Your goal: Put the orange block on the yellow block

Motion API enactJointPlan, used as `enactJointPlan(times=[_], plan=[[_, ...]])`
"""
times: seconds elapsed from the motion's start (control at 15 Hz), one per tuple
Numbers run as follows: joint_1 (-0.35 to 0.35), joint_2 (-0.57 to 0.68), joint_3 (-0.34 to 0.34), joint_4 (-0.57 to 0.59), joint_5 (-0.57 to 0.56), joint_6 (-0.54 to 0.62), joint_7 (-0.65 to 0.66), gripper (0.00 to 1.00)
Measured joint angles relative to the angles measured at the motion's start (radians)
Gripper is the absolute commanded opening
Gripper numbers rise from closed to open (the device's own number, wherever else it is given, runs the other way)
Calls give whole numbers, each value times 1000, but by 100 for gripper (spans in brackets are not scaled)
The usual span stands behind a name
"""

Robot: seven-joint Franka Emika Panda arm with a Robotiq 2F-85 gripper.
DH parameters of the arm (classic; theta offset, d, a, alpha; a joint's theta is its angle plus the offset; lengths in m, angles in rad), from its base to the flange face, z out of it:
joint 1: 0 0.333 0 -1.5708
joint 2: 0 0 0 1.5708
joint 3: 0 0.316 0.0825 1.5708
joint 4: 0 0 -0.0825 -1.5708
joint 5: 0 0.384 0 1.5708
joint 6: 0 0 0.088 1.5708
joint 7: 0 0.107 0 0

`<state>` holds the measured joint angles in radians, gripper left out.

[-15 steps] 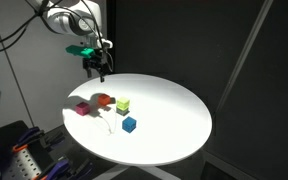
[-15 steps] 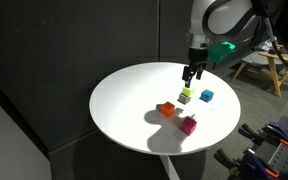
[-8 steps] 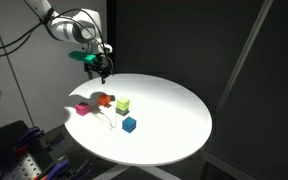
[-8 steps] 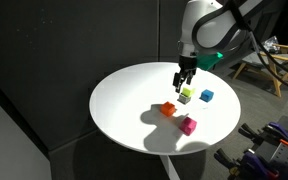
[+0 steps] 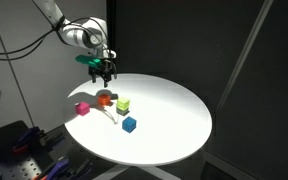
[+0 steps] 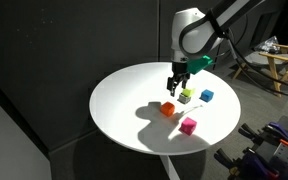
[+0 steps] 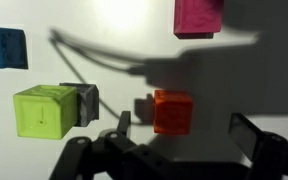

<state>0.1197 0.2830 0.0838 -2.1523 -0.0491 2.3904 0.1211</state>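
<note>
1. Orange block (image 7: 172, 110) sits on the table (image 5: 174, 110), between its centre and edge.
2. Yellow block (image 7: 42, 110) lies just beside it, not touching.
3. Your gripper (image 5: 104, 74) hovers above the orange block, fingers (image 7: 246, 132) spread wide, holding nothing.
4. Pink block (image 7: 198, 15) and blue block (image 7: 4, 47) lie near.

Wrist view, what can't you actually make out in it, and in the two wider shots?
- Wrist view: pink block is cut off by the top edge, blue block by the left edge.
- Wrist view: the jaws are dark and blurred at the bottom edge.
- Both exterior views: the jaws are too small to judge exactly how wide they are open.
</note>
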Motion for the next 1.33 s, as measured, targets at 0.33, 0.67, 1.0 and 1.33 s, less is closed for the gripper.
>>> enactJointPlan(times=[0.33,0.67,1.0,1.33], plan=[[27,74,-10,80,-14,-48,30,100],[45,152,-23,129,-38,-47,40,100],[52,203,-35,161,-39,-40,41,100],[58,251,-41,200,-39,-37,41,100]])
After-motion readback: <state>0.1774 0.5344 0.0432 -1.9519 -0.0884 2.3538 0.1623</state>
